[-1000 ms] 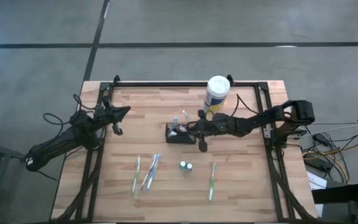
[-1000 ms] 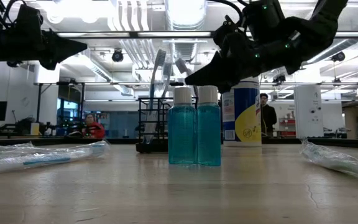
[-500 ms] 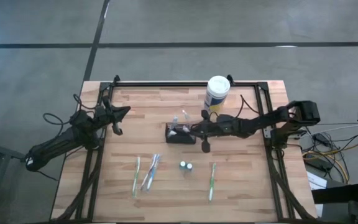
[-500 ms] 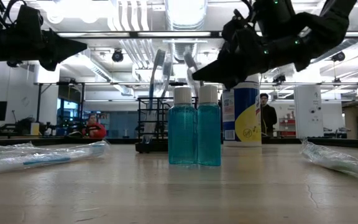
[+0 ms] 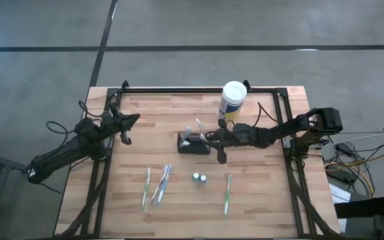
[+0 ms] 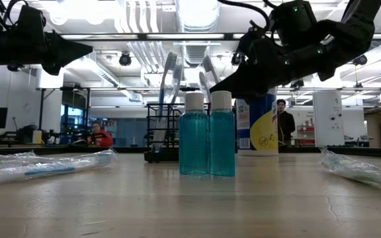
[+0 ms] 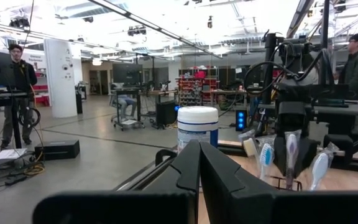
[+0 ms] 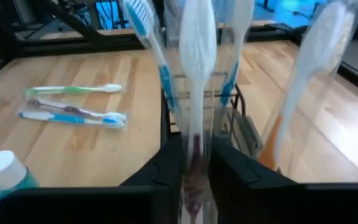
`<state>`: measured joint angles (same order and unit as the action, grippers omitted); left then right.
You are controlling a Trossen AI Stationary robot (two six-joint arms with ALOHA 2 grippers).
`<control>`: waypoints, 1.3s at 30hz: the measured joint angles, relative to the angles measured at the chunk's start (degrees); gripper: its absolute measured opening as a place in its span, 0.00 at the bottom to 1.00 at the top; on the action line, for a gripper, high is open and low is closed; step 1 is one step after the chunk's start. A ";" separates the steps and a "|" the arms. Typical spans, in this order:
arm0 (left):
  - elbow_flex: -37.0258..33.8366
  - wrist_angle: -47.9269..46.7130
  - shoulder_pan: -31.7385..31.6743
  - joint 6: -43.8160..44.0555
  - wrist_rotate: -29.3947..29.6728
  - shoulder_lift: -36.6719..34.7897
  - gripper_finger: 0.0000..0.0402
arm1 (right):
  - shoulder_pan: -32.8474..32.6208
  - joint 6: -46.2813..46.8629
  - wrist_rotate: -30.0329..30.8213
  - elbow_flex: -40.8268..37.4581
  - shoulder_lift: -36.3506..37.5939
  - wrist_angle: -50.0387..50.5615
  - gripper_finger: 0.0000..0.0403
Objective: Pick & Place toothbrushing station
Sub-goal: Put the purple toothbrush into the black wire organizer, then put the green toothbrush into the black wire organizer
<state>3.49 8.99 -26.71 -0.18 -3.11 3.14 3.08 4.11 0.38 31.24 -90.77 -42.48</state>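
Note:
The black mesh caddy (image 5: 192, 144) stands mid-table with several wrapped toothbrushes upright in it; it also shows in the low view (image 6: 159, 132) and the right wrist view (image 8: 240, 134). My right gripper (image 5: 210, 139) is at the caddy's right side, above the table, opening around a wrapped white toothbrush (image 8: 196, 43) with a dark handle. Its head shows in the low view (image 6: 208, 66). My left gripper (image 5: 134, 121) is shut and empty, held above the table's left edge. My right gripper has the wrapped toothbrush's dark handle (image 8: 194, 140) between its two fingers, below the head. The fingers come level from the table's right side and lie across the handle. The toothbrush stands upright, head up. Its lower end is hidden by the fingers.
A white canister (image 5: 233, 100) stands behind my right arm at the far edge. Two small blue bottles (image 5: 199, 178) stand toward the near side. Wrapped toothbrushes lie at the near left (image 5: 153, 187) and near right (image 5: 227, 193). People stand in the room beyond.
My right gripper has moved a little toward the table's right edge, away from the caddy, taking the toothbrush head with it. The caddy has stayed where it was.

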 joint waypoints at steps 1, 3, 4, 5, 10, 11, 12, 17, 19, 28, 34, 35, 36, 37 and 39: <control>0.00 0.02 -0.01 -0.01 0.00 0.00 0.03 | -0.03 0.03 0.49 0.00 -0.21 0.00 0.20; 0.00 0.01 0.01 0.01 0.00 0.01 0.03 | -0.06 0.03 1.23 -0.03 -0.34 -0.03 0.24; 0.00 0.01 0.01 0.01 0.00 0.01 0.03 | -0.03 -0.03 1.41 -0.09 -0.34 -0.10 0.26; 0.00 0.01 0.00 0.01 0.00 0.00 0.03 | -0.01 -0.04 1.59 -0.09 -0.34 -0.28 0.27; 0.00 0.01 0.00 0.01 0.00 0.01 0.03 | -0.07 -0.78 1.56 -0.06 0.81 -1.00 0.31; 0.00 -0.01 -0.01 0.01 0.00 0.01 0.03 | -0.05 -1.06 1.34 -0.02 1.40 -0.98 0.32; 0.04 -0.01 0.01 0.01 0.00 0.01 0.03 | -0.05 -1.15 1.27 -0.02 1.98 -0.99 0.33; 0.56 0.00 -0.01 0.00 -0.01 -0.01 0.03 | -0.07 -1.38 1.12 0.02 7.94 2.06 0.41; 0.66 0.01 -0.01 0.00 -0.02 -0.01 0.03 | -0.07 -1.71 1.14 0.02 11.68 4.56 0.45; 0.76 -0.17 0.01 0.01 -0.39 -0.01 0.03 | -0.07 -7.02 0.02 -0.65 39.60 22.54 0.41; 0.76 -0.62 0.01 -0.01 -0.37 -0.01 0.03 | -0.07 -7.55 0.02 -4.20 57.29 32.45 0.18; 0.76 -0.68 0.01 -0.16 -0.37 -0.01 0.03 | -0.07 -7.55 0.03 -5.01 59.65 34.22 0.14; 0.76 -0.92 0.01 -0.42 -0.40 -0.01 0.03 | -0.07 -7.56 -0.01 -5.93 61.88 35.86 0.09; 0.75 -1.12 0.01 -0.97 -0.45 -0.01 0.03 | -0.07 -7.56 -0.22 -6.99 63.82 36.61 0.06; 0.74 -1.71 0.01 -2.28 -0.74 0.00 0.03 | -0.07 -7.39 -0.68 -9.59 67.41 36.59 0.04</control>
<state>4.23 7.28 -26.70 -2.46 -3.85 3.15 3.01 -3.28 -0.30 21.66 -23.36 -5.89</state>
